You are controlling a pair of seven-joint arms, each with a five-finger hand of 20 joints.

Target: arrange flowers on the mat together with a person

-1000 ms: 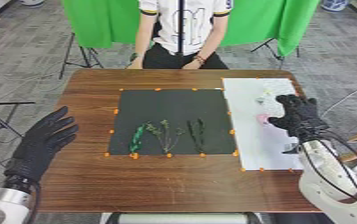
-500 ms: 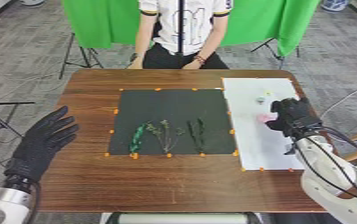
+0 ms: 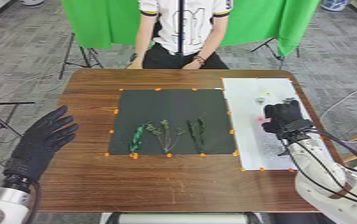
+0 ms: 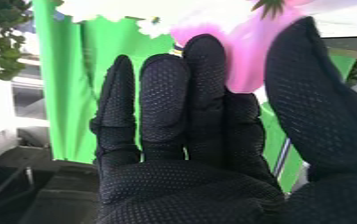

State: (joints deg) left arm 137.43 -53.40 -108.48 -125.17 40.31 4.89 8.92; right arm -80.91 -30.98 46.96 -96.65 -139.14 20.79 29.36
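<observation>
In the head view, my right hand (image 3: 286,120) is over the white sheet (image 3: 254,145), next to a pink flower (image 3: 261,119). Small pale flowers (image 3: 261,100) lie farther up the sheet. The right wrist view has my right hand (image 4: 188,185) closing, fingers and thumb still apart, with pink petals (image 4: 245,55) beyond the gap; contact cannot be told. On the dark mat (image 3: 170,107) lie a green leafy stem (image 3: 137,139), a branching sprig (image 3: 166,136) and dark narrow stems (image 3: 197,135). My left hand (image 3: 41,140) is open beside the table's left edge.
Across the brown table (image 3: 157,185) sits a person whose hands are at the far edge, away from the flowers. Orange tabs (image 3: 232,132) line the mat and sheet. Green cloth (image 3: 108,25) and thin stands (image 3: 87,57) are behind the table.
My right hand has shifted a little to the left over the white sheet, closer to the pink flower, and its fingers look less spread. The left hand and the stems on the mat have stayed put.
</observation>
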